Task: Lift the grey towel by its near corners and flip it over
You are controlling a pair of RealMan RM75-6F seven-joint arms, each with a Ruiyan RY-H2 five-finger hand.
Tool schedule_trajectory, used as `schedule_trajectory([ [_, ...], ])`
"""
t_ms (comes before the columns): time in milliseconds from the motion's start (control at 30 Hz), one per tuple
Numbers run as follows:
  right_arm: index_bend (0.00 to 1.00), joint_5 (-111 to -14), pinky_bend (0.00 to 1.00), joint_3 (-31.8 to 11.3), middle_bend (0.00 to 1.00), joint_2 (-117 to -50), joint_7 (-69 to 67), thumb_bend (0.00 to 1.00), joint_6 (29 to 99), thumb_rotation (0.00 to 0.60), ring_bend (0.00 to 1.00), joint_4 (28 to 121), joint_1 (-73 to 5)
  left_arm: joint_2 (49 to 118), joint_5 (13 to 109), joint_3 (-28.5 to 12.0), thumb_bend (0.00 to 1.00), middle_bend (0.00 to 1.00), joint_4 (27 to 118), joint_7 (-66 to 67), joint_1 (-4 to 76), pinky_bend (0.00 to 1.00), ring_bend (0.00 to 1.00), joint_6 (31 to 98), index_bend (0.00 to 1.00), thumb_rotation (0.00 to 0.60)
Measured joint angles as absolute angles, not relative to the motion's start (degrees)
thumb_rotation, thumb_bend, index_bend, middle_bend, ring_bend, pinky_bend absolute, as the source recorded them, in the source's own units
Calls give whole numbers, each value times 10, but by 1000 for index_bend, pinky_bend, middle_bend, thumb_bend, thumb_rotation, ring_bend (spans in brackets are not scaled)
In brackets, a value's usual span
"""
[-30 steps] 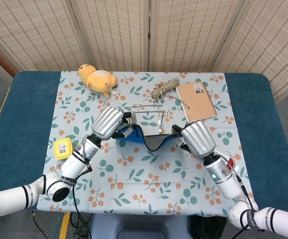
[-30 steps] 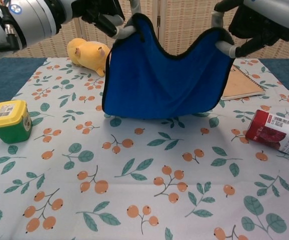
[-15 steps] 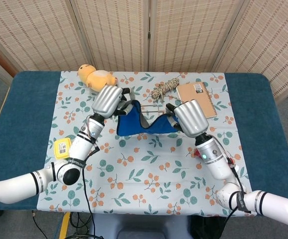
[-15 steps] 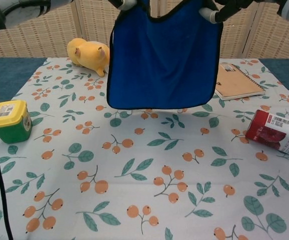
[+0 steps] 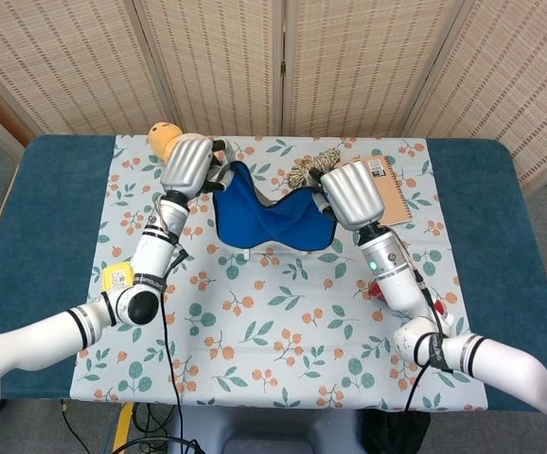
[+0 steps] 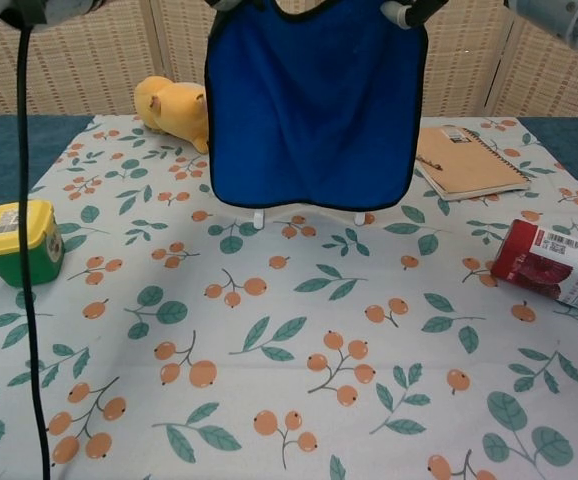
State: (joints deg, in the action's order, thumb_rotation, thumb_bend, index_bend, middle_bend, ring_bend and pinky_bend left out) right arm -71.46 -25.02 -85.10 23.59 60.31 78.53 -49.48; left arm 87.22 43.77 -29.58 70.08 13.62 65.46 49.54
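I have the towel hanging blue side toward me above the far middle of the cloth. My left hand pinches its 10 o'clock corner and my right hand its 2 o'clock corner. The bottom hem hangs free. At 9 sits the tub, at 3 the red box.

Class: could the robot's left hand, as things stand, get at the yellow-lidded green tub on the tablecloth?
Probably not yet. The left hand grips a top corner of the blue towel, held up together with the right hand. The yellow-lidded green tub stands unobstructed, but the hand is occupied.
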Motion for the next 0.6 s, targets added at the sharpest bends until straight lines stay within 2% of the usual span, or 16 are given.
schedule_trajectory([
  [600, 716, -658, 1000, -234, 955, -913, 224, 516, 559, 600, 872, 658, -550, 907, 389, -264, 404, 1000, 617, 190, 692, 1000, 949, 471, 534, 600],
])
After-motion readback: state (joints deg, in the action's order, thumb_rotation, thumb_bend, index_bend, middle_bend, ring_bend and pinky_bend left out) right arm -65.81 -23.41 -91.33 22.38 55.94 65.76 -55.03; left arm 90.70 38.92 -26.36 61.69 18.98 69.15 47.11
